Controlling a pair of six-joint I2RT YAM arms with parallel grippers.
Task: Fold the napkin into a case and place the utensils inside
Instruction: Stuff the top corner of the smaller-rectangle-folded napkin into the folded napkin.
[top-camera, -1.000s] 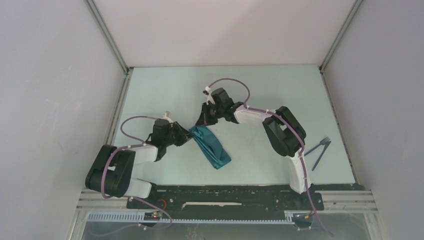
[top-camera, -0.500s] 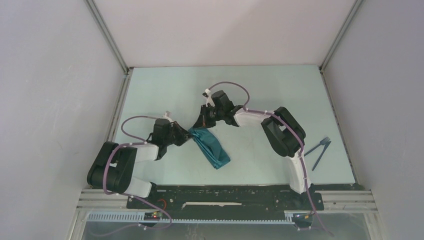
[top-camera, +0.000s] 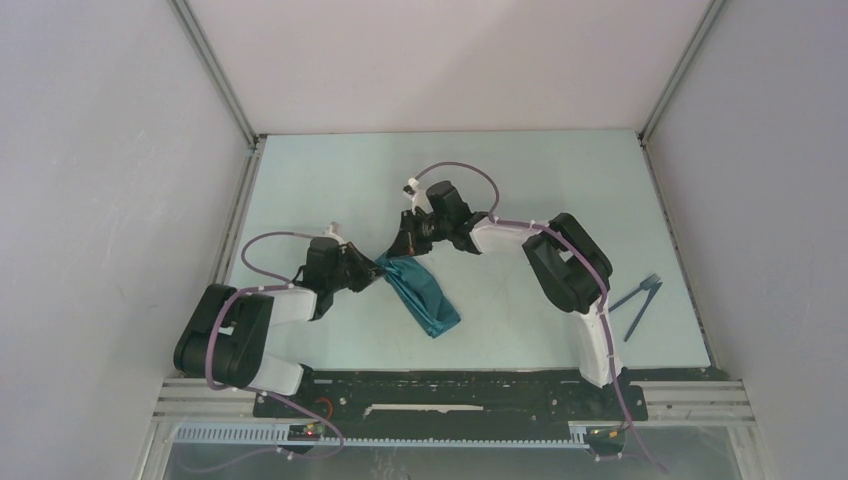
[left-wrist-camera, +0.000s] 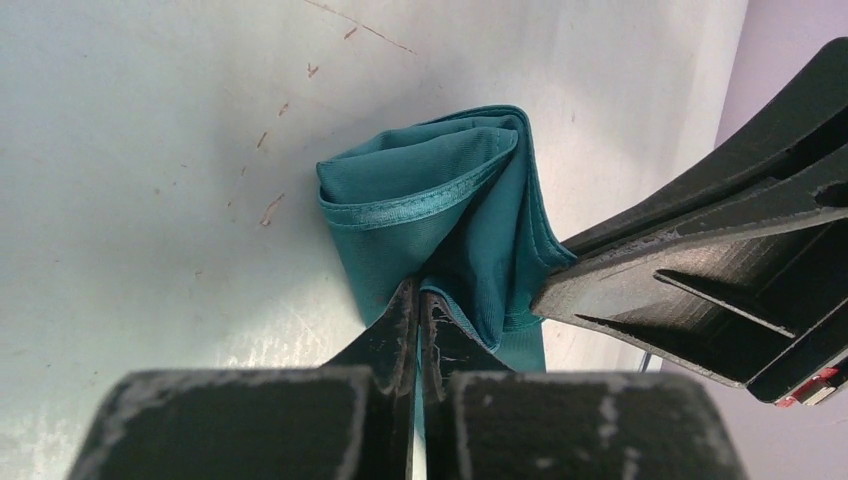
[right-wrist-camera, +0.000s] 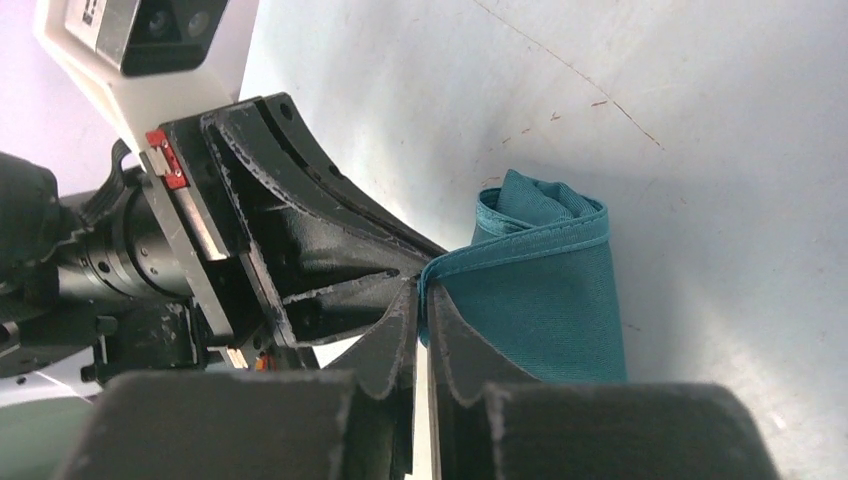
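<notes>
Soft, even overhead light — faint shadows on the pale mint worktop (top-camera: 330, 180). In the wrist views the matte teal woven napkin (left-wrist-camera: 420, 190) is sharp — near foreground blurred.

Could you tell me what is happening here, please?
Both arms are working on the folded teal napkin, now a narrow strip. The left end effector and right end effector each pinch its far end. The utensils lie untouched near the right edge of the table, not yet inside.
</notes>
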